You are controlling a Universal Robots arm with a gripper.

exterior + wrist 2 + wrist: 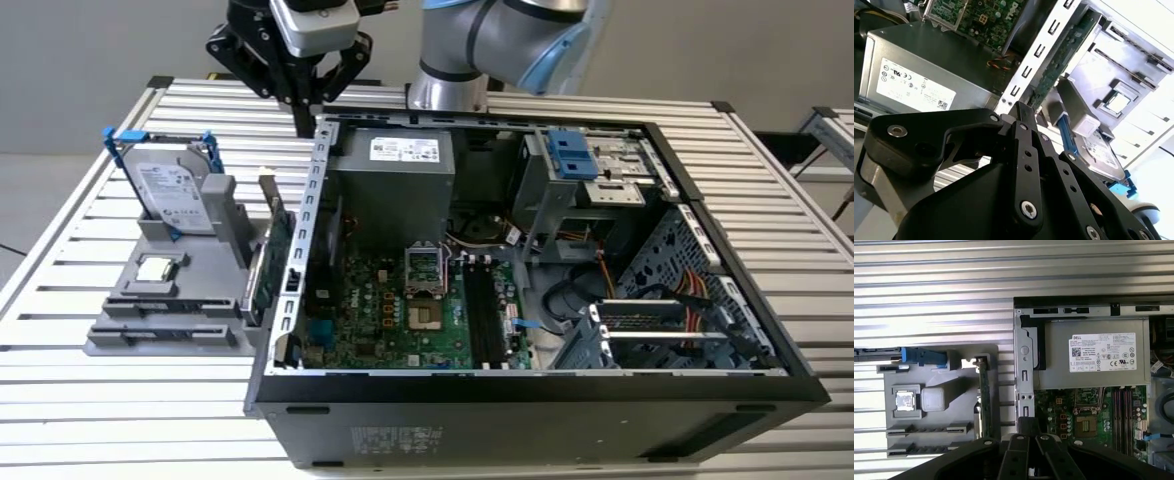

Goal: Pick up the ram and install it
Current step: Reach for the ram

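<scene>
Exterior view: the gripper (307,120) hangs over the PC case's (534,420) far corner on the exterior view's left, fingers pressed together with nothing pinched. The ram (174,310) looks like the thin dark strip slotted along the near edge of the grey holder (134,348), well apart from the gripper.

Second wrist view: fingers (1024,135) closed tight, with the expansion card (1064,55) beyond.

First wrist view: the ram (929,429) sits edge-up near the processor chip (905,401).

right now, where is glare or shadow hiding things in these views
Second wrist view: the table past the hard drive is blown out white. First wrist view: glare bands on the table, the tray evenly lit. Exterior view: even light, case interior shadowed.
</scene>
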